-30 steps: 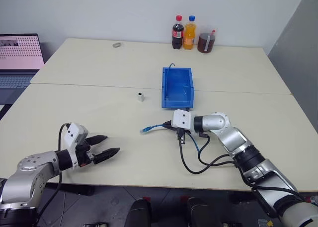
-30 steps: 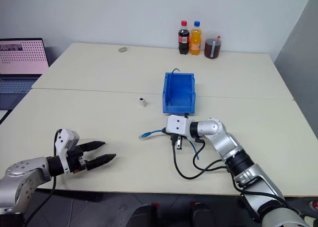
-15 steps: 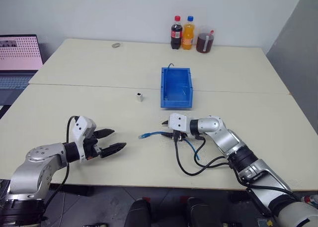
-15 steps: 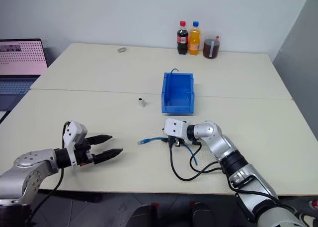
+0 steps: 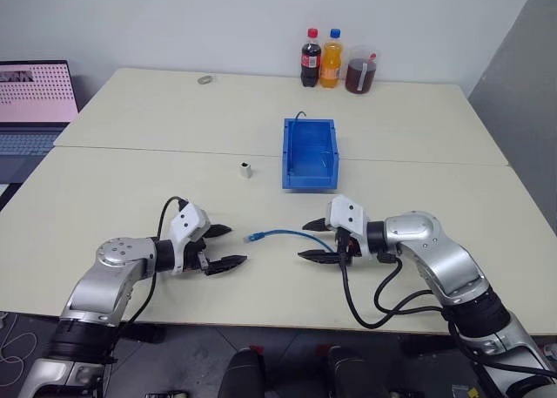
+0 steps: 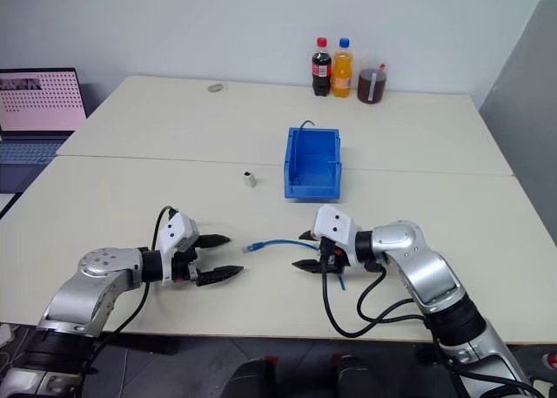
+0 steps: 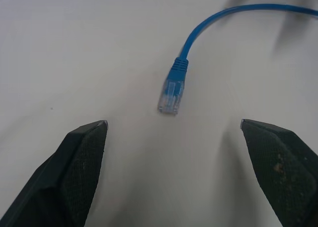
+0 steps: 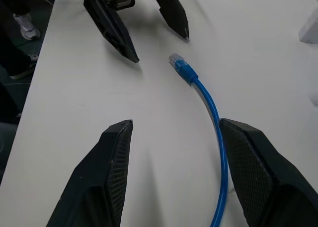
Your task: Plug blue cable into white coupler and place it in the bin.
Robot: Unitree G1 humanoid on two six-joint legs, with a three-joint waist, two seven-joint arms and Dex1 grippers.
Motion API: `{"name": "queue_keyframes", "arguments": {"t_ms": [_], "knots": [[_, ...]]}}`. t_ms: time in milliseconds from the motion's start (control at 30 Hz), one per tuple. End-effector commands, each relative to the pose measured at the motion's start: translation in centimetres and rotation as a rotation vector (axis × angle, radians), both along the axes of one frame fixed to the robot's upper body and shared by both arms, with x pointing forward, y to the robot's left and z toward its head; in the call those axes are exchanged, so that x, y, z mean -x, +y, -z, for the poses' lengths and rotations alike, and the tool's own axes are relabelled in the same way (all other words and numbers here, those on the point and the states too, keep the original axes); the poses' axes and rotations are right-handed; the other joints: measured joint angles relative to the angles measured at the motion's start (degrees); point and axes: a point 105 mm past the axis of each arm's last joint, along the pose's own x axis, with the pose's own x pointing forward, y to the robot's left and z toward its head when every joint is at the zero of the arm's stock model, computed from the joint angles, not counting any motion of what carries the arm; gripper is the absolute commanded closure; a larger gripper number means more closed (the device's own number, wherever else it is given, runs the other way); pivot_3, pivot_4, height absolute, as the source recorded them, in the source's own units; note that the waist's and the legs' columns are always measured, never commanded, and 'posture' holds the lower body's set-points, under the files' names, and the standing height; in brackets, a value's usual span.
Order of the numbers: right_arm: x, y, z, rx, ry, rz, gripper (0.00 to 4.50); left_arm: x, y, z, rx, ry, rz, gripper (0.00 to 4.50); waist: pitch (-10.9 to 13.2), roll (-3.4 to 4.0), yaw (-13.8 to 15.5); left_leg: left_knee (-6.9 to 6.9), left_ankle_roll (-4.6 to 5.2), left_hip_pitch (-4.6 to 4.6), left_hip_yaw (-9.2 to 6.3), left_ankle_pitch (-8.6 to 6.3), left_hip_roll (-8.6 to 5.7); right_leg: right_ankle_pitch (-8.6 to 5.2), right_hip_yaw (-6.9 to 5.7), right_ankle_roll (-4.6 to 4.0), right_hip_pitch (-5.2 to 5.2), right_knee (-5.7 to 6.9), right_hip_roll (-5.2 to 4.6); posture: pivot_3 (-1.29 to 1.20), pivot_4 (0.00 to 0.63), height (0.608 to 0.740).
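Your left gripper (image 5: 223, 246) is sitting low over the near table (image 5: 130, 198) with its two fingers spread wide, holding nothing. In the left wrist view the clear plug (image 7: 170, 96) of the cable (image 5: 283, 234) is lying on the table just ahead of the gap between the fingertips (image 7: 94, 132), not touching either one.

Your right gripper (image 5: 312, 240) is facing the left one from the other side, and its fingers are standing apart too. Nothing is pinched between them: in the right wrist view the cable is running across the table between the two fingers (image 8: 117, 152), close beside one of them, and lying loose on the surface. Whether it is brushing that finger you cannot tell.

The cable is lying flat on the table between your two grippers, its plug end pointing toward the left gripper and the rest curving back toward the right one, where it is passing under the gripper.

The coupler (image 5: 246, 169) is standing on its own further back on the table, well apart from both grippers and from the cable, just to the left of the bin (image 5: 309, 154). The bin is sitting behind the cable, open top up.

At the far edge two bottles (image 5: 320, 57) and a jar (image 5: 360, 74) are standing together, and a laptop (image 5: 35, 102) is sitting off to the left.
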Motion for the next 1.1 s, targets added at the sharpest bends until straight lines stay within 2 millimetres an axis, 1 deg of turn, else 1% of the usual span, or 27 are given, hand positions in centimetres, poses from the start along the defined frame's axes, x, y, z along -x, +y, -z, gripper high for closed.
{"name": "queue_keyframes", "arguments": {"t_ms": [33,67,133,167,267,300,400,433,500,633,667,700,767,867,1000,1100], "knots": [[0.4,0.0,-1.9,-0.055,-0.048,0.020,1.59,-0.6,-0.6,0.9,-0.032,-0.023,0.040,0.00,0.0,0.00,0.1,0.00,0.00,0.00,-0.01,0.00,-0.01,0.00,-0.01,0.00,0.01,0.00,0.00,0.00,0.150,0.740],[0.4,0.0,-2.0,-0.058,-0.049,0.024,1.59,-0.7,-0.8,1.1,-0.033,-0.019,0.049,0.00,0.0,0.00,0.1,0.00,0.00,0.00,-0.01,0.00,-0.01,0.00,-0.01,0.00,0.02,0.00,0.00,0.00,0.150,0.740],[0.5,0.1,-2.2,-0.065,-0.051,0.031,1.54,-0.8,-1.3,1.4,-0.032,-0.016,0.063,0.37,0.0,0.01,0.2,0.03,0.00,0.00,-0.01,0.00,-0.03,0.00,-0.01,0.00,0.05,0.00,-0.02,0.00,0.150,0.740],[0.5,0.1,-2.2,-0.067,-0.051,0.034,1.54,-0.9,-1.5,1.6,-0.031,-0.011,0.073,0.44,0.0,0.00,0.2,0.03,0.00,0.00,-0.01,0.00,-0.04,0.00,-0.01,0.01,0.06,0.00,-0.03,0.00,0.150,0.740],[0.6,0.2,-2.2,-0.070,-0.051,0.039,1.54,-0.9,-2.1,2.2,-0.037,0.007,0.099,1.16,0.0,-0.01,0.3,0.08,0.00,0.00,-0.04,0.00,-0.06,-0.02,-0.04,0.07,0.10,-0.01,-0.04,0.00,0.150,0.740],[0.6,0.2,-2.3,-0.072,-0.051,0.039,1.54,-0.9,-2.2,2.4,-0.044,0.014,0.106,1.33,0.0,-0.01,0.3,0.08,0.00,0.00,-0.03,0.00,-0.06,-0.02,-0.04,0.08,0.10,-0.01,-0.04,0.00,0.150,0.740],[0.7,0.3,-2.3,-0.076,-0.054,0.041,1.54,-0.6,-2.3,3.1,-0.056,0.044,0.125,2.02,-0.1,-0.01,0.3,0.08,0.00,0.00,-0.04,0.00,-0.07,-0.02,-0.04,0.08,0.10,-0.01,-0.04,0.00,0.150,0.740],[0.7,0.3,-2.4,-0.077,-0.056,0.042,1.54,-0.5,-2.3,3.3,-0.061,0.051,0.134,2.15,-0.1,-0.02,0.3,0.08,0.00,0.00,-0.04,0.00,-0.06,-0.02,-0.04,0.08,0.11,-0.01,-0.04,0.00,0.150,0.740],[0.7,0.3,-2.5,-0.080,-0.059,0.044,1.54,-0.3,-2.5,3.6,-0.068,0.059,0.147,2.58,-0.1,-0.01,0.3,0.08,0.00,0.00,-0.04,0.00,-0.06,-0.02,-0.04,0.07,0.10,-0.01,-0.03,0.00,0.150,0.740],[0.7,0.3,-2.5,-0.086,-0.064,0.052,1.54,-0.1,-2.7,3.9,-0.068,0.070,0.165,3.54,-0.1,-0.01,0.3,0.08,0.00,0.01,-0.04,0.00,-0.06,-0.02,-0.03,0.08,0.11,-0.02,-0.04,0.00,0.150,0.740],[0.7,0.3,-2.6,-0.088,-0.066,0.055,1.54,0.0,-2.7,3.9,-0.065,0.070,0.166,3.67,-0.1,-0.01,0.3,0.07,0.00,0.01,-0.04,0.00,-0.06,-0.02,-0.03,0.08,0.11,-0.02,-0.04,0.00,0.150,0.740],[0.7,0.3,-2.6,-0.091,-0.069,0.058,1.54,0.0,-2.7,3.9,-0.061,0.069,0.165,3.94,-0.1,0.00,0.3,0.07,0.00,0.01,-0.04,0.00,-0.06,-0.03,-0.04,0.08,0.11,-0.02,-0.04,0.00,0.150,0.740],[0.7,0.2,-2.7,-0.098,-0.075,0.062,1.54,-0.1,-2.8,3.8,-0.051,0.063,0.160,4.27,-0.2,0.00,0.3,0.07,0.00,0.01,-0.04,0.00,-0.06,-0.03,-0.03,0.08,0.12,-0.02,-0.04,0.00,0.150,0.740],[0.9,0.0,-2.7,-0.110,-0.075,0.065,1.54,-0.2,-2.9,3.3,-0.021,0.044,0.150,4.27,-0.2,0.01,0.3,0.07,0.00,0.01,-0.05,0.00,-0.06,-0.03,-0.04,0.08,0.13,-0.02,-0.04,0.00,0.150,0.740],[1.5,-0.7,-2.9,-0.164,-0.064,0.104,1.54,-0.1,-3.5,0.8,0.074,-0.027,0.134,4.27,-0.2,0.00,0.2,0.06,0.00,0.00,-0.05,0.00,-0.06,-0.03,-0.04,0.09,0.12,-0.04,-0.05,0.00,0.150,0.740],[2.6,-1.1,-3.3,-0.256,0.022,0.129,1.54,-0.1,-3.8,-1.5,0.129,-0.090,0.128,4.27,-0.2,-0.01,0.2,0.05,0.00,-0.03,-0.07,0.00,-0.03,-0.03,-0.04,0.09,0.10,-0.04,-0.04,0.00,0.150,0.740]]}}
